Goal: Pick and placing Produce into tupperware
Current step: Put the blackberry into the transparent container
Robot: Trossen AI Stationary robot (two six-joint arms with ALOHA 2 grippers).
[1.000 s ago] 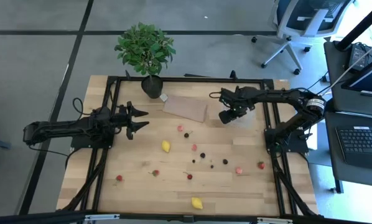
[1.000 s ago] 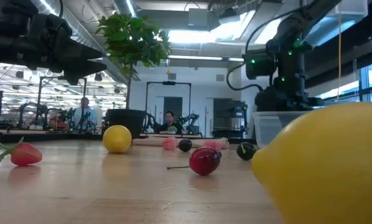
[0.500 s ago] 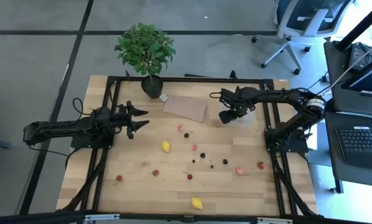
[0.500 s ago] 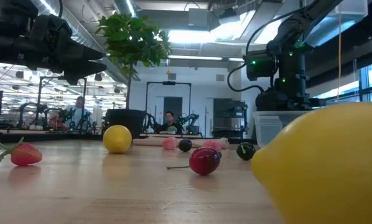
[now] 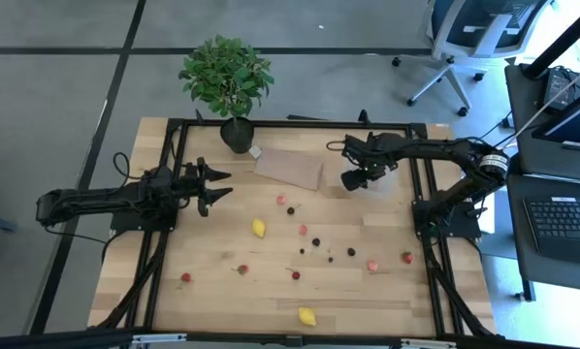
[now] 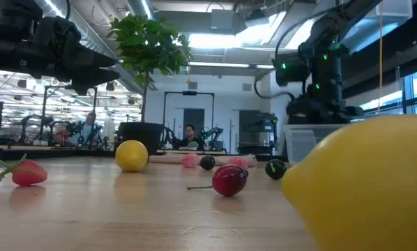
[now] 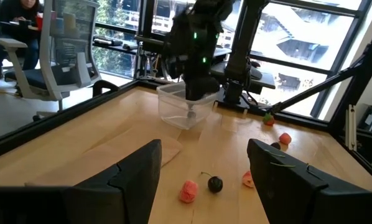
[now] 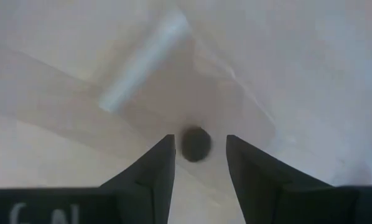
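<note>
Since a second ago our right gripper (image 5: 353, 180) has lifted slightly over the tupperware (image 7: 185, 107) and spread its fingers; nothing else on the table has shifted. In the right wrist view we see the jaws parted a little, not wide, with a dark cherry-like piece (image 8: 195, 144) lying free between them on the tub's clear floor, touching neither finger. We judge the step in hand to be the release of that piece into the tub, which sits upper right of centre in the high view, just right of the brown sheet (image 5: 288, 168).

Our left gripper (image 5: 215, 186) waits at the left edge of the table (image 5: 212, 291), fingers spread wide and holding nothing.

The next move, as we read it, calls for lifting clear of the tub wall without dragging it, then reaching toward the loose produce in the middle of the frame: a lemon (image 5: 259, 228), a second lemon (image 5: 307, 316) at the bottom, red berries (image 5: 372, 265) and dark cherries (image 5: 350, 252) scattered well apart.

The surface is pale wood with a black frame. A potted plant (image 5: 226, 76) stands at the upper edge. Beyond, the low view shows a workshop with seated people, and an office chair (image 5: 465, 39) stands at upper right.
</note>
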